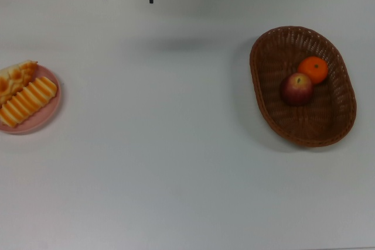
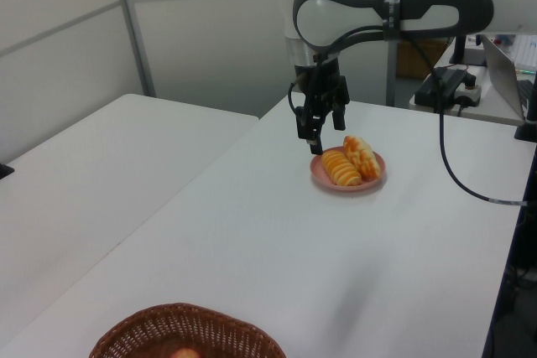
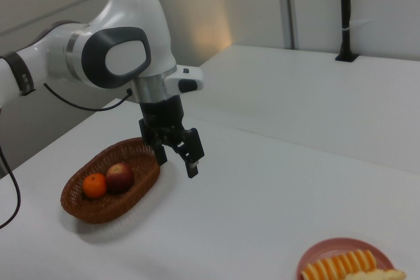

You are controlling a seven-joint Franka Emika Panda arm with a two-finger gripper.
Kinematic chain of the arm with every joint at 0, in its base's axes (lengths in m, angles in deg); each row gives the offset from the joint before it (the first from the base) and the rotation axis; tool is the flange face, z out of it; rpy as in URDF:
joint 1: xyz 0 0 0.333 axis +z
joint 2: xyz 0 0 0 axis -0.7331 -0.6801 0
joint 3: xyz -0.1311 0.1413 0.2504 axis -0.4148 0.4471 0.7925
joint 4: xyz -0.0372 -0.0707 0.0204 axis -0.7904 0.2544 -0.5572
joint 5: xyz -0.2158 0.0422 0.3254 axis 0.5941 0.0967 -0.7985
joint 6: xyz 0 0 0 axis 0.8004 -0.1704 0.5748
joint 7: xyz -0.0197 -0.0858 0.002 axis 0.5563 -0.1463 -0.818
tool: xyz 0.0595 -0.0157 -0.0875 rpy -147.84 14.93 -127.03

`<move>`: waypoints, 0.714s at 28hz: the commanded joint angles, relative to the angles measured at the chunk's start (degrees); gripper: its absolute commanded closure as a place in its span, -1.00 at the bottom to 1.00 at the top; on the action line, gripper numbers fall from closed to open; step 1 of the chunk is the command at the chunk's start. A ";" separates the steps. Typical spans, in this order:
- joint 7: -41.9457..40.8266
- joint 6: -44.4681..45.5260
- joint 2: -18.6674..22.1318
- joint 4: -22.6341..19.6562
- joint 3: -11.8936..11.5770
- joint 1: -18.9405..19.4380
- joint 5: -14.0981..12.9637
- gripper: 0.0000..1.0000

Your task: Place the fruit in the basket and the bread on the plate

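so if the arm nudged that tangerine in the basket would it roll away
It would probably roll a bit, since the tangerine is round. It likely wouldn't go far: the apple sits against it and the basket has a raised rim.

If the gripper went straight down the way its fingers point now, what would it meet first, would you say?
Most likely bare table. The gripper hangs open and empty, pointing down between the basket and the pink plate. Nothing appears beneath it, though depth is hard to judge.
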 commanded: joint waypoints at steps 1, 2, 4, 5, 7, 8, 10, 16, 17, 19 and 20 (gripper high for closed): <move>-1.20 0.63 0.99 -0.83 2.63 -2.71 0.15 -1.00; -1.20 0.54 0.99 -0.83 2.55 -2.71 0.15 -1.00; -1.20 0.28 0.99 -0.83 2.11 -2.36 0.15 -1.00; -1.20 0.28 0.99 -0.83 2.02 -2.36 0.15 -1.00; -1.20 0.19 0.90 -0.83 1.93 -2.36 0.15 -1.00; -1.20 0.19 0.90 -0.83 1.93 -2.36 0.15 -1.00; -1.20 0.10 0.90 -0.83 1.84 -2.36 0.15 -1.00; -1.20 0.10 0.90 -0.74 1.67 -2.36 0.06 -1.00; -1.20 0.10 0.90 -0.83 1.58 -2.36 0.06 -1.00; -1.20 0.10 0.90 -0.74 1.05 -2.27 0.06 -1.00; -1.28 0.10 0.90 -0.66 1.05 -2.27 0.06 -1.00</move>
